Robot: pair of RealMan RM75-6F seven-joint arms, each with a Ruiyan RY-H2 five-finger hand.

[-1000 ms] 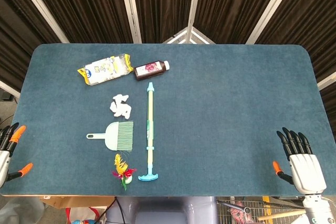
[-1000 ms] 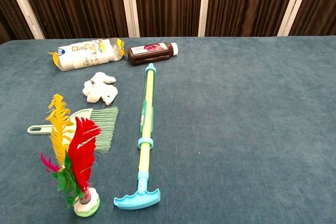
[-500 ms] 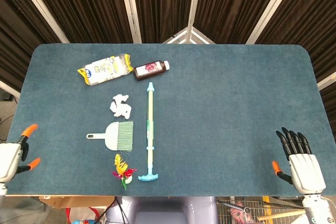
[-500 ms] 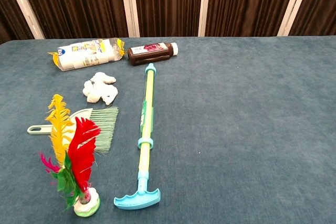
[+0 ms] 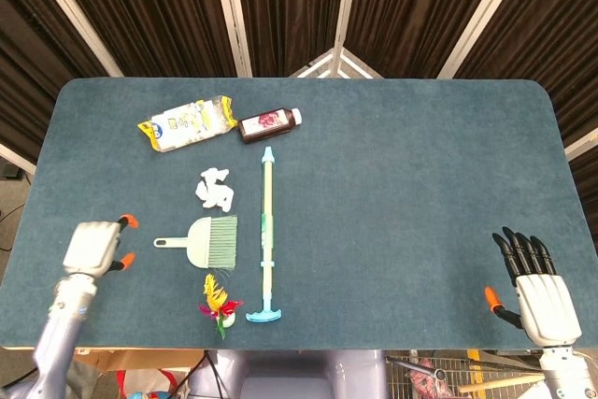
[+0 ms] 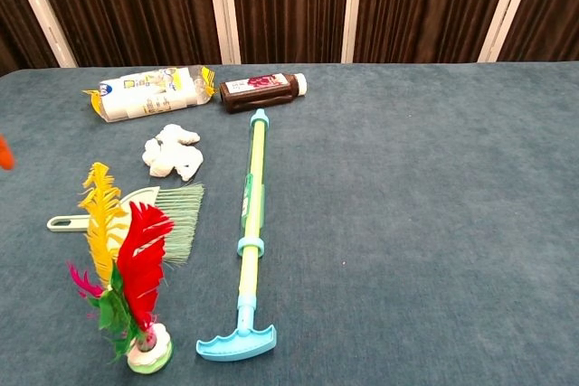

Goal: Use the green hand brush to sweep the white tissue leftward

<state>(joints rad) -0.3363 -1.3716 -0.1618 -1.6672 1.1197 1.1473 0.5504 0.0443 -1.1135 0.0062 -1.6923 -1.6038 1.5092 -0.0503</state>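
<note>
No readable text. Packet (image 6: 149, 93) shows a blue round logo and dark print on its yellow-white wrap, too small to make out. Bottle (image 6: 261, 90) has a pink-red label, lettering blurred in both views.

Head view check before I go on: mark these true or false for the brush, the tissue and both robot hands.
1. The left robot hand already grips the green hand brush. False: it is beside the handle, apart from it, holding nothing.
2. The white tissue lies on the far side of the brush. True.
3. The brush's bristles point toward the long pole. True.
4. The right robot hand is over the tissue. False: it is at the table's near right corner, far from it.
5. The brown bottle stands upright. False: it lies on its side.
</note>
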